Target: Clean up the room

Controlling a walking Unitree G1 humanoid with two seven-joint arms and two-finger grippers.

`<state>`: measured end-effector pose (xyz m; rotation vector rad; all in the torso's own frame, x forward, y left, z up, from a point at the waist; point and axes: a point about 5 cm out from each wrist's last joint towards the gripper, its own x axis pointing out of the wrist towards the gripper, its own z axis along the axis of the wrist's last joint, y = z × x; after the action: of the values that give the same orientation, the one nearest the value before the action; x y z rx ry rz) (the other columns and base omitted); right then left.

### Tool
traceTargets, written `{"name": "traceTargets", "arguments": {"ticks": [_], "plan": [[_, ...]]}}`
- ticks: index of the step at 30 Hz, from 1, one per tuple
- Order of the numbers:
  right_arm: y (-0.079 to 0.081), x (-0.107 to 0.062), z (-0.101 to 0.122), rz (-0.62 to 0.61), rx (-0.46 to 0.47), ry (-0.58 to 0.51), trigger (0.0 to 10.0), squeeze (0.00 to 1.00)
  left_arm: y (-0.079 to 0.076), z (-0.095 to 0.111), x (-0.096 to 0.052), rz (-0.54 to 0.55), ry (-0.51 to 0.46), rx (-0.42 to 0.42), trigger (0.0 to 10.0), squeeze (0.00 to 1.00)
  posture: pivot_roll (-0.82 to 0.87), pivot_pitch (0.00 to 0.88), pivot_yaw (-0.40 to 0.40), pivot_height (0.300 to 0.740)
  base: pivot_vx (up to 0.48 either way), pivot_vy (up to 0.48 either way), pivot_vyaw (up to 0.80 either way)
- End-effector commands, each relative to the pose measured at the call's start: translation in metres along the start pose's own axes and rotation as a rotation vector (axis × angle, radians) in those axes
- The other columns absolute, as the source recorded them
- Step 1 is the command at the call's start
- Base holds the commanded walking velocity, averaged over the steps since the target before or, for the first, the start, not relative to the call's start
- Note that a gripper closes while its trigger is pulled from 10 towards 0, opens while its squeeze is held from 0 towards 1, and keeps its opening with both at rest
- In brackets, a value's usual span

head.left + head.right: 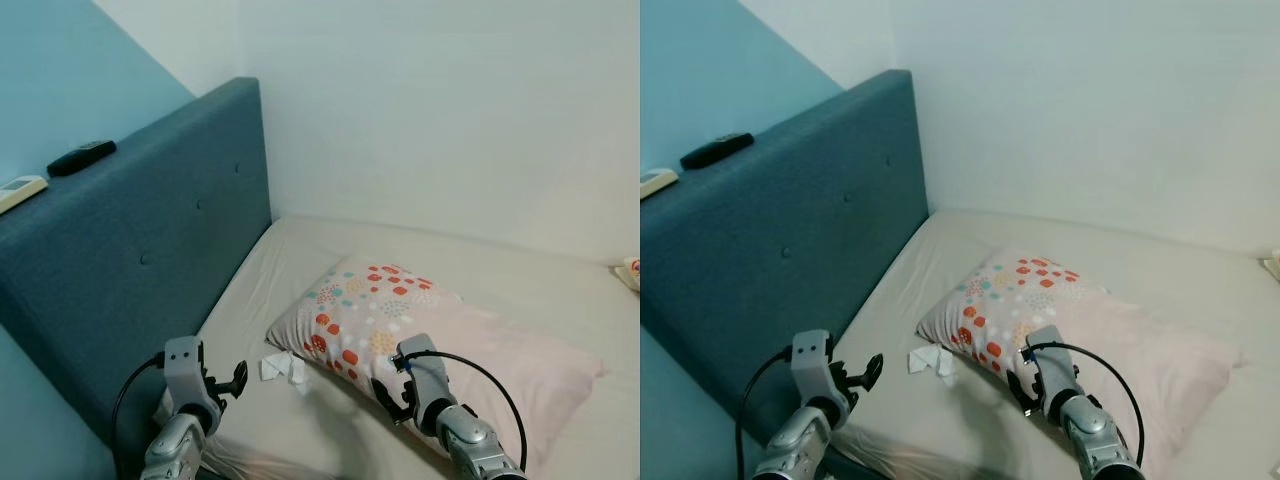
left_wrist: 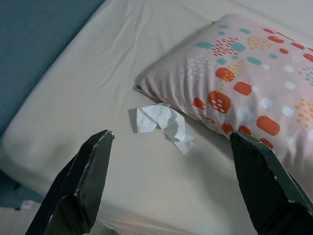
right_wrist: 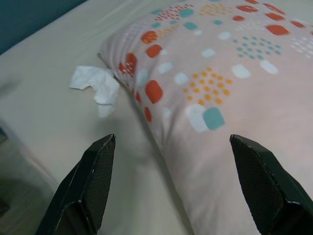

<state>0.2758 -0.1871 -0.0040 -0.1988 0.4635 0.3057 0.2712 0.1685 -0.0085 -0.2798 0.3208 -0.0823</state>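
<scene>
The headboard (image 1: 150,230) at the left is matt blue cloth with small buttons. The sheet (image 1: 480,270) is smooth beige cloth with soft wrinkles. The pillow (image 1: 430,340) is pink printed cloth. The tissue (image 2: 164,122) is crumpled white paper. The fingers (image 2: 85,181) look matt black plastic.

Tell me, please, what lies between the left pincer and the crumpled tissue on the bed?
Only bare sheet: in the left wrist view, the open left pincer looks straight at the crumpled tissue beside the pillow.
</scene>
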Motion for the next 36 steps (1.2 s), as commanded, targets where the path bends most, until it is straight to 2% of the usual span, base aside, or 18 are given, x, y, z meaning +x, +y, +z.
{"name": "traceTargets", "arguments": {"ticks": [1,4,8,13,24,36], "plan": [[-0.003,-0.0014,-0.0022,-0.016,0.018,0.006,10.0,0.0,0.0009,-0.0019,-0.0006,-0.001,0.016,-0.001,10.0,0.0,-0.07,0.008,-0.034,0.74,0.0,0.0,0.0],[-0.003,-0.0012,-0.0026,-0.015,0.017,0.012,10.0,0.0,0.0003,-0.0023,-0.0006,-0.013,0.02,0.0,10.0,0.0,-0.06,0.008,-0.035,0.74,0.0,0.0,0.0],[-0.0024,-0.001,-0.0034,-0.011,0.013,0.021,10.0,0.0,-0.0036,-0.0052,-0.001,-0.048,0.039,0.022,10.0,0.0,-0.06,0.002,-0.038,0.74,0.0,-0.451,0.0],[-0.0017,-0.001,-0.0041,-0.008,0.013,0.024,10.0,0.0,-0.0044,-0.0059,-0.0011,-0.048,0.038,0.01,10.0,0.0,-0.06,0.0,-0.036,0.74,0.0,-0.477,0.0],[-0.0002,-0.0006,-0.0059,-0.008,0.021,0.038,10.0,0.0,-0.0033,-0.0018,0.0008,-0.031,0.019,-0.001,10.0,0.0,-0.06,0.0,-0.028,0.74,0.0,0.0,0.0],[-0.0065,-0.0019,-0.0079,-0.064,0.11,0.039,10.0,0.0,0.0007,-0.0007,0.0005,0.001,0.02,0.026,10.0,0.0,-0.07,0.002,-0.021,0.74,0.0,0.0,0.0]]}}
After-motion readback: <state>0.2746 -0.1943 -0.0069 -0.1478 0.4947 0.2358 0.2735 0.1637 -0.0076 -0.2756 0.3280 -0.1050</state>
